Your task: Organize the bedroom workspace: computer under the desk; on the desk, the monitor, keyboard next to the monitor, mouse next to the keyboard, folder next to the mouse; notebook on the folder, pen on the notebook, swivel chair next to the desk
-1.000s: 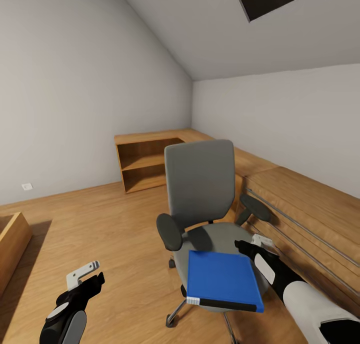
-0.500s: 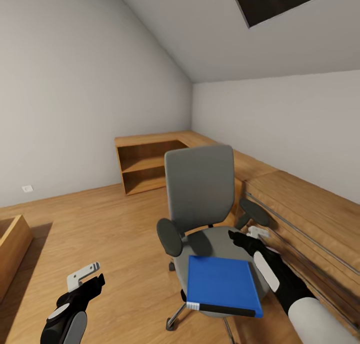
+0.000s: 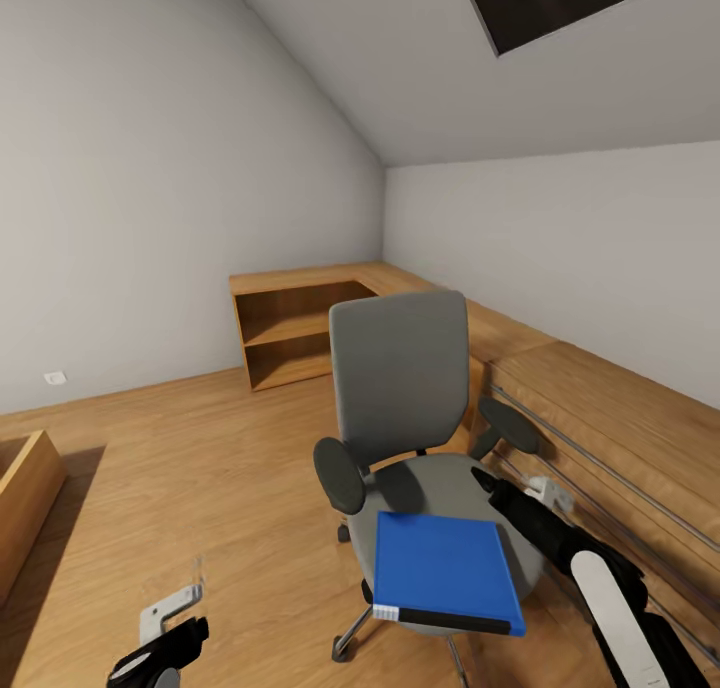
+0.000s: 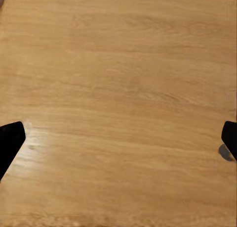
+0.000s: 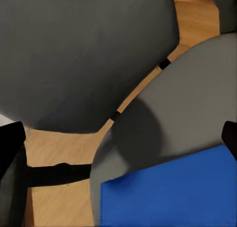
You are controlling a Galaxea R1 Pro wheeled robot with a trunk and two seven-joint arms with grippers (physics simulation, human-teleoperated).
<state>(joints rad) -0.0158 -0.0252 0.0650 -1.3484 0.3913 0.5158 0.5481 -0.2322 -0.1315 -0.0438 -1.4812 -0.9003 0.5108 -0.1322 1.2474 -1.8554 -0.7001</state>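
The grey swivel chair (image 3: 400,368) stands in the middle of the wooden floor, facing me, its tall back upright. A bright blue folder (image 3: 445,566) lies flat on the front of its seat (image 3: 452,480), with the white-and-black spine toward me. My right gripper (image 3: 512,490) hovers open just above the seat's right side, behind the folder's far right corner. In the right wrist view the blue folder (image 5: 173,192), the grey seat (image 5: 192,103) and the chair back (image 5: 84,54) lie between the spread fingertips of the right gripper (image 5: 118,140). My left gripper (image 3: 172,620) hangs low at the left, open over bare floor (image 4: 118,88).
Low light-wood cabinets (image 3: 600,398) run along the right wall just behind the chair and end in an open shelf unit (image 3: 290,338) in the far corner. A wooden box edge (image 3: 25,488) sits at the left. Open floor lies left of the chair.
My right gripper has slid a little right and lower beside the seat, with the forearm turning. The left arm has dropped toward the bottom of the view. Chair and folder have stayed put.
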